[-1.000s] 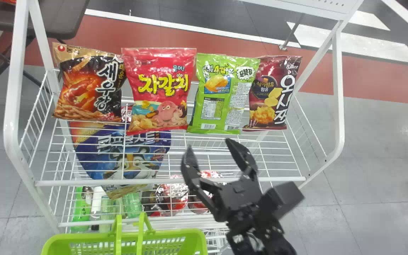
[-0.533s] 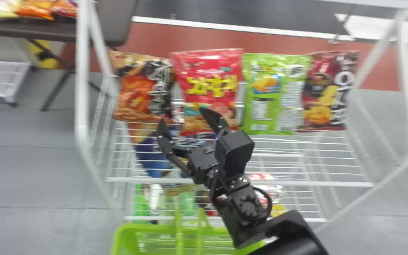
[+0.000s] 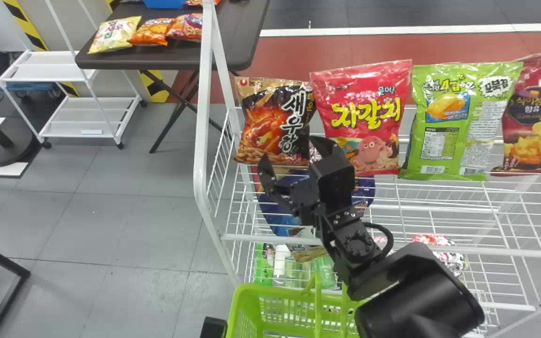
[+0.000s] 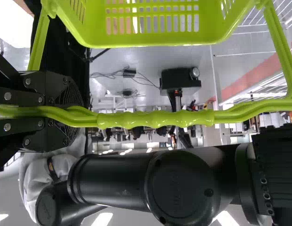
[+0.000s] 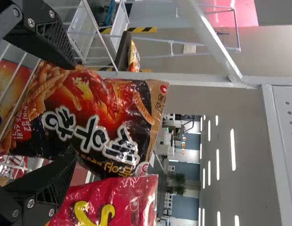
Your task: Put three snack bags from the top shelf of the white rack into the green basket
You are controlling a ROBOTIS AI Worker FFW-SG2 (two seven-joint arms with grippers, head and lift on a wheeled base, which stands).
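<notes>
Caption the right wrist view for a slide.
Right gripper open in front of a black snack bag, a red bag alongside.

A dark table (image 3: 172, 56) stands on grey floor tiles (image 3: 125, 225).

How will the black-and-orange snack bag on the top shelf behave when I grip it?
Probably light for its size, as the black-and-orange snack bag looks puffed. Its creased, shiny film should give under the right claw and may slip. It stands close beside the red snack bag, so a sideways push could nudge that too.
</notes>
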